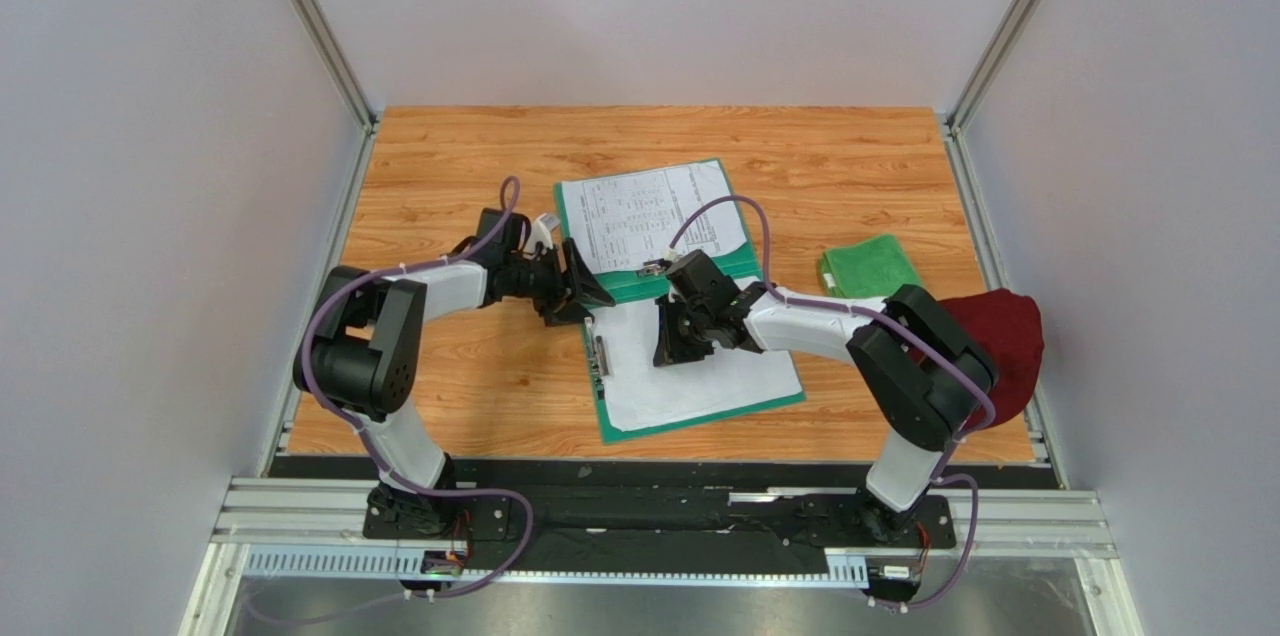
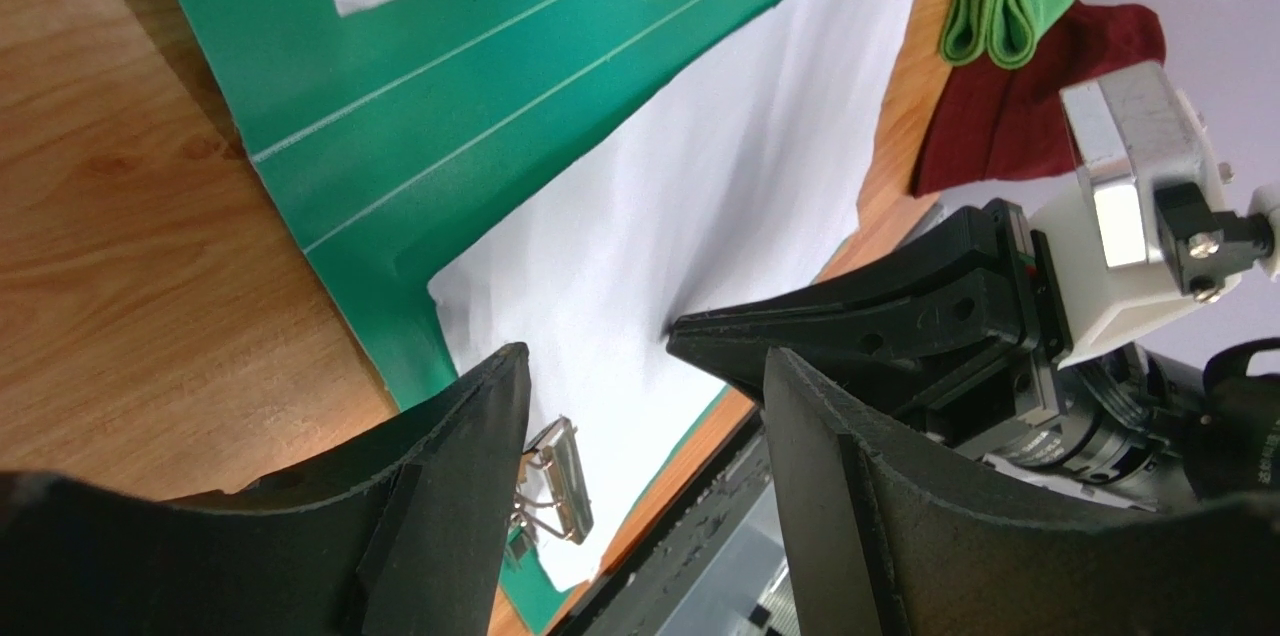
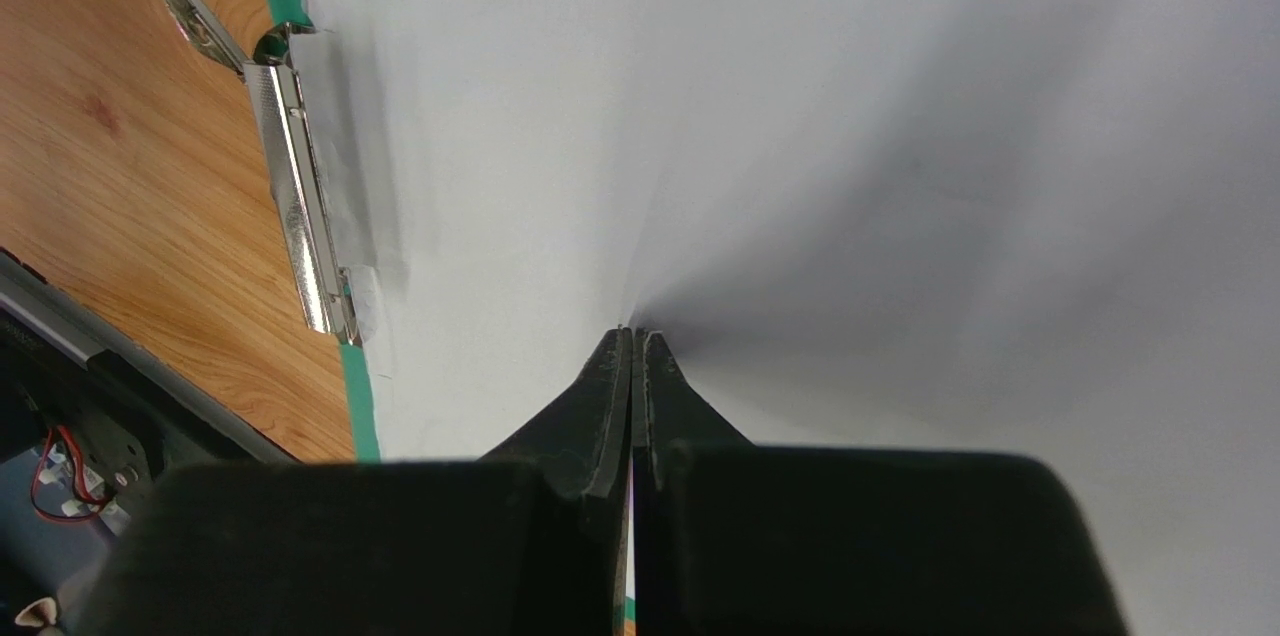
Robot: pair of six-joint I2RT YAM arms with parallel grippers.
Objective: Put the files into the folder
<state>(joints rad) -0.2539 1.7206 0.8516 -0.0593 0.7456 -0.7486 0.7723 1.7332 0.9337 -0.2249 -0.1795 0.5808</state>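
Observation:
The teal-green folder [image 1: 604, 419] lies open in the middle of the table. A printed sheet [image 1: 646, 216] lies on its far half. A blank white sheet [image 1: 706, 381] covers its near half, beside a metal clip [image 1: 600, 354] at the left edge. My right gripper [image 1: 667, 347] is shut, its tips [image 3: 631, 335] pressing on the white sheet [image 3: 842, 156], which puckers slightly there. My left gripper [image 1: 583, 291] is open and empty at the folder's left edge near the fold. In the left wrist view the gripper [image 2: 646, 366] hovers over folder [image 2: 451, 111] and sheet [image 2: 706, 201].
A bright green folded cloth [image 1: 869, 266] and a dark red cloth [image 1: 1010, 344] lie at the right of the table. Grey walls stand on both sides. The clip also shows in the right wrist view [image 3: 308, 201] and in the left wrist view [image 2: 559, 479].

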